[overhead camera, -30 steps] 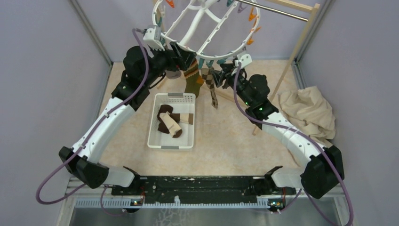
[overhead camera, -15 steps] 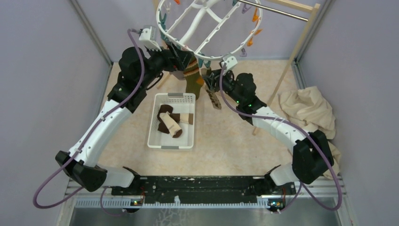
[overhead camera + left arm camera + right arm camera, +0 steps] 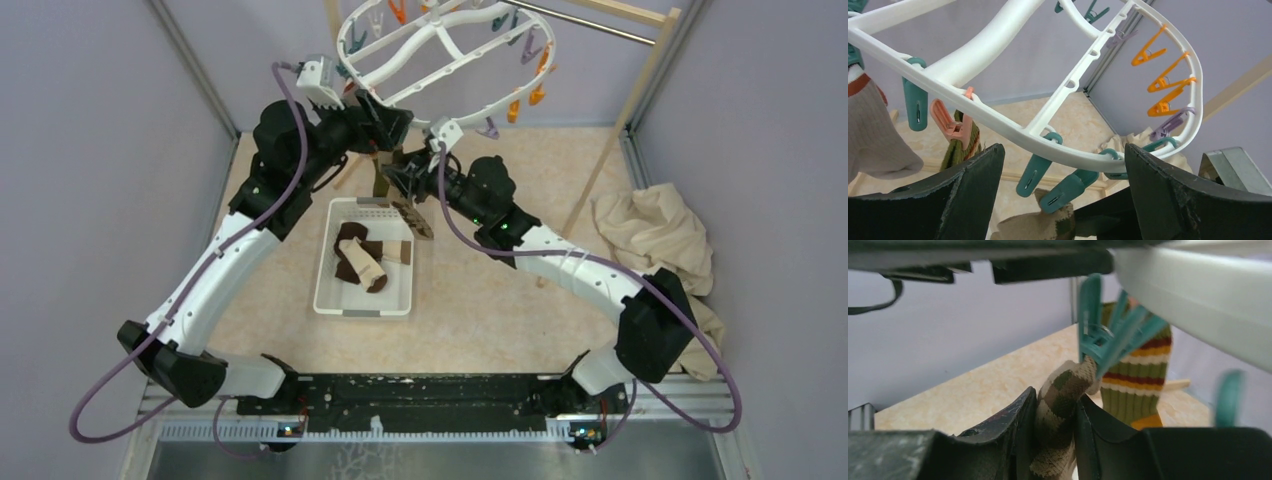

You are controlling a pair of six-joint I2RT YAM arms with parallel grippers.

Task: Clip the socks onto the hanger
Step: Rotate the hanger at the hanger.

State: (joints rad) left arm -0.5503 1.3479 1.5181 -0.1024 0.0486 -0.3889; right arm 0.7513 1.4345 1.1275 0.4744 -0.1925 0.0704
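The white hanger (image 3: 440, 62) hangs tilted at the back, its rim (image 3: 998, 125) lined with teal, orange and purple pegs. My left gripper (image 3: 1063, 150) is open wide just under that rim, holding nothing. My right gripper (image 3: 1055, 397) is shut on a brown-cream argyle sock (image 3: 1068, 382). The sock's top end meets the tips of a teal peg (image 3: 1103, 345); I cannot tell if the peg clamps it. Its tail (image 3: 412, 218) dangles over the basket. A green-orange striped sock (image 3: 1135, 390) hangs clipped behind it. More dark brown and cream socks (image 3: 360, 262) lie in the basket.
A white basket (image 3: 330, 262) sits mid-table under both grippers. A big beige cloth (image 3: 655, 240) is heaped at the right wall. The wooden rack with its metal bar (image 3: 590, 25) carries the hanger at the back. A pale sock (image 3: 873, 140) hangs at the left rim.
My right arm swung left, carrying the argyle sock toward the left gripper, and its jaws narrowed on the sock. The hanger turned. The left arm shifted slightly, still open.
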